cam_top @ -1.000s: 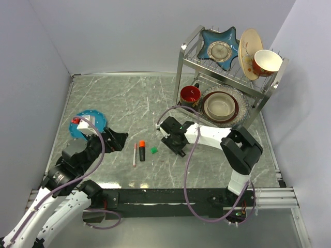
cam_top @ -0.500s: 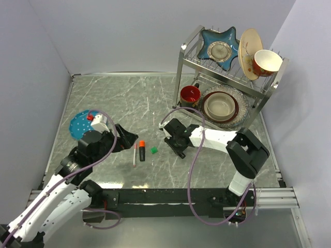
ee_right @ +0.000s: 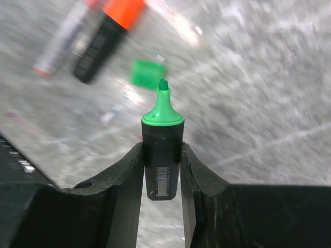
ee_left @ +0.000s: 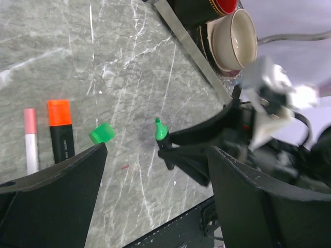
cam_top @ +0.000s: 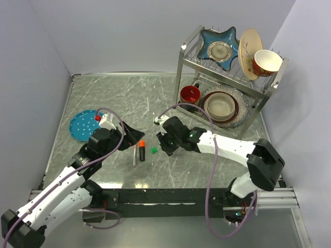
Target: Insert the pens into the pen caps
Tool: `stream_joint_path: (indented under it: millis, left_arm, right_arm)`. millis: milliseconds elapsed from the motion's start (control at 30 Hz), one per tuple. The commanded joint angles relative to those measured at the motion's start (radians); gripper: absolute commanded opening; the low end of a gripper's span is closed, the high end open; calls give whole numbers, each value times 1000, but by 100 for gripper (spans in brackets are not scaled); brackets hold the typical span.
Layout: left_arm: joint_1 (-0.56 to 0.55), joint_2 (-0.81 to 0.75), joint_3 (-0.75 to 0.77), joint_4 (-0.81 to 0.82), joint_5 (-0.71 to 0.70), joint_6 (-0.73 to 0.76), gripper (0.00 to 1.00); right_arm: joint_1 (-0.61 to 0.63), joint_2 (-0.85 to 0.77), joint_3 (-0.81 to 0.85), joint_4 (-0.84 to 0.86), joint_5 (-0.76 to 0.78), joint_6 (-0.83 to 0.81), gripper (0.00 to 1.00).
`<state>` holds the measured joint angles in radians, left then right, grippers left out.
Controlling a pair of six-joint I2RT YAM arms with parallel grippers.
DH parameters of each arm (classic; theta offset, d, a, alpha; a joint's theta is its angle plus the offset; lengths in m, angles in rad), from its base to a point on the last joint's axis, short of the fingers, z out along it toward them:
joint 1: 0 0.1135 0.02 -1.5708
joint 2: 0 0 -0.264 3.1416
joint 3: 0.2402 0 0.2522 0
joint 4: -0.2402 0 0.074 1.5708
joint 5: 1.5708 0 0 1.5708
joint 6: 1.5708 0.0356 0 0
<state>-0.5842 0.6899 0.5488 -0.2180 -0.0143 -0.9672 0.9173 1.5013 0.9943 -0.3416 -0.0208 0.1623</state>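
My right gripper (ee_right: 161, 148) is shut on a stubby black pen with a green tip (ee_right: 162, 135), holding it off the table with the tip forward. The small green pen cap (ee_right: 147, 73) lies just beyond that tip on the table; it is also in the top view (cam_top: 153, 150). In the top view the right gripper (cam_top: 166, 146) is just right of the cap. A black pen with an orange end (cam_top: 141, 150) and a thin white pen with a pink end (cam_top: 135, 154) lie side by side left of the cap. My left gripper (cam_top: 133, 137) hovers open over these, empty (ee_left: 158, 152).
A blue white-dotted plate (cam_top: 83, 124) lies at the left of the table. A metal dish rack (cam_top: 182, 72) with a red mug (cam_top: 190, 95), bowls and plates stands at the back right. The black mounting rail (cam_top: 170, 196) runs along the near edge.
My left arm has swung right from the blue plate to above the orange-ended and white pens. My right gripper has shifted left toward the green cap with the green-tipped pen.
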Motion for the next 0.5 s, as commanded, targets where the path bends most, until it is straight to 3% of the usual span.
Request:
stream_joint_path:
  millis: [0, 467]
  left_arm:
    - [-3, 10, -15, 112, 17, -44, 82]
    - [-3, 143, -13, 210, 17, -73, 67]
  right_arm:
    - [41, -49, 23, 102, -10, 39, 0]
    - [87, -39, 109, 180, 12, 75, 0]
